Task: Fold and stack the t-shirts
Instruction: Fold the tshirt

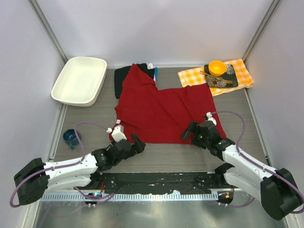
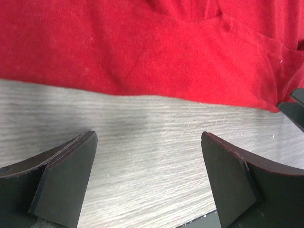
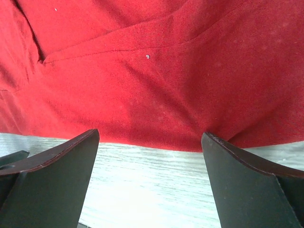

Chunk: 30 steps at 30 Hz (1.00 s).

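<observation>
Showing overhead only — black t-shirt (image 1: 121, 80)

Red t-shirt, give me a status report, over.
Left tool open, right tool open, both at near hem, holding nothing. Red t-shirt spread out, not stacked. Black shirt partly under its far edge.

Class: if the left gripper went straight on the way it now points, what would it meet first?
Probably the near edge of the red t-shirt, past a strip of table. The left gripper is open; its height above the table is unclear.
</observation>
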Available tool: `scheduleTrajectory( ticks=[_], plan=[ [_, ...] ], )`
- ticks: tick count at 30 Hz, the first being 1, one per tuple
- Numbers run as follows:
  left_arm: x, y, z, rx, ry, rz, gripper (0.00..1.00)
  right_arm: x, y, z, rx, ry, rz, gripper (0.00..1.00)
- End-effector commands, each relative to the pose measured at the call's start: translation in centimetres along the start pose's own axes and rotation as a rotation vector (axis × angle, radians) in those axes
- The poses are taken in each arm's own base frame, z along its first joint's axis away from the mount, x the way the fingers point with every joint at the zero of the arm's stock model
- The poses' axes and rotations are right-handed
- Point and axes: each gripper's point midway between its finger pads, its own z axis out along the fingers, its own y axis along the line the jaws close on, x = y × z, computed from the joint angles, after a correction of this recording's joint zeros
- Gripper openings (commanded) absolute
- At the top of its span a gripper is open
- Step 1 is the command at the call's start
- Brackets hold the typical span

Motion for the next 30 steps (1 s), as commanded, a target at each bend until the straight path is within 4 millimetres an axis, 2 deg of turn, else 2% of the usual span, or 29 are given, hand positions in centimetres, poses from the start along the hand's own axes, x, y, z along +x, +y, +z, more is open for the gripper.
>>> scheduleTrajectory(
  ticks=[1, 2, 4, 5, 7, 8, 9, 10, 11, 13, 14, 16, 17, 18, 19, 20, 21, 22, 23, 26, 30],
  plan=[
    [2.0, 4.2, -1.2, -0.152, 0.008, 0.051, 0.97, 3.8, -4.6, -1.0, 0.166, 0.096, 0.024, 0.96],
    [1.6, 3.2, -1.5, -0.137, -0.001, 0.05, 0.97, 3.7, -4.5, -1.1, 0.162, 0.092, 0.022, 0.96],
    [1.0, 2.4, -2.0, -0.137, -0.018, 0.089, 0.97, 2.5, -3.7, -1.6, 0.149, 0.06, 0.005, 0.96],
    [0.1, 0.6, -2.3, -0.107, -0.032, 0.09, 0.97, 1.9, -3.2, -1.8, 0.146, 0.042, -0.003, 0.96],
    [-1.1, -0.7, -2.7, -0.097, -0.059, 0.132, 0.97, -0.2, -1.4, -2.5, 0.12, 0.001, -0.026, 0.96],
    [-2.3, -2.5, -3.1, -0.066, -0.082, 0.125, 0.98, -0.9, -0.8, -2.7, 0.113, -0.009, -0.036, 0.96],
    [-2.9, -3.2, -3.3, -0.06, -0.1, 0.146, 0.98, -2.0, 0.5, -2.9, 0.096, -0.026, -0.043, 0.96],
    [-3.7, -3.5, -3.5, -0.066, -0.123, 0.161, 0.98, -2.4, 0.9, -2.9, 0.094, -0.03, -0.056, 0.96],
    [-4.7, -5.0, -3.9, -0.046, -0.145, 0.158, 0.98, -2.8, 1.5, -2.9, 0.083, -0.03, -0.061, 0.97],
    [-5.8, -5.7, -4.3, -0.059, -0.17, 0.194, 0.98, -3.2, 3.6, -2.4, 0.027, -0.012, -0.072, 0.97],
    [-7.0, -6.9, -4.8, -0.05, -0.205, 0.188, 0.99, -4.0, 5.4, -2.3, -0.021, -0.032, -0.075, 0.97],
    [-8.0, -7.1, -5.2, -0.077, -0.225, 0.219, 0.99, -2.3, 7.9, -1.2, -0.102, 0.054, -0.114, 0.97],
    [-9.3, -8.0, -5.8, -0.08, -0.259, 0.207, 1.0, -2.1, 9.5, -0.6, -0.143, 0.063, -0.133, 0.97],
    [-10.0, -8.2, -6.0, -0.088, -0.27, 0.209, 1.0, -1.9, 11.9, -0.6, -0.201, 0.081, -0.161, 0.97],
    [-10.5, -8.1, -6.4, -0.107, -0.273, 0.227, 1.0, 0.8, 13.0, 0.7, -0.208, 0.159, -0.225, 0.97],
    [-11.8, -8.9, -7.2, -0.103, -0.301, 0.212, 1.0, 0.7, 16.1, 0.7, -0.275, 0.155, -0.255, 0.98],
    [-12.6, -8.5, -7.5, -0.13, -0.308, 0.225, 1.0, 1.6, 17.7, 1.1, -0.311, 0.18, -0.286, 0.98],
    [-13.2, -8.4, -7.9, -0.142, -0.316, 0.227, 1.0, 3.9, 19.4, 1.2, -0.348, 0.227, -0.34, 0.98],
    [-14.3, -9.0, -8.8, -0.14, -0.333, 0.221, 1.0, 4.6, 21.2, 2.4, -0.359, 0.235, -0.365, 0.98],
    [-16.7, -8.5, -10.5, -0.163, -0.365, 0.21, 1.0, 6.8, 24.5, 4.1, -0.414, 0.258, -0.41, 0.98],
    [-18.9, -6.9, -13.1, -0.171, -0.407, 0.16, 1.0, 7.2, 26.8, 5.8, -0.484, 0.256, -0.407, 0.98]
  ],
)
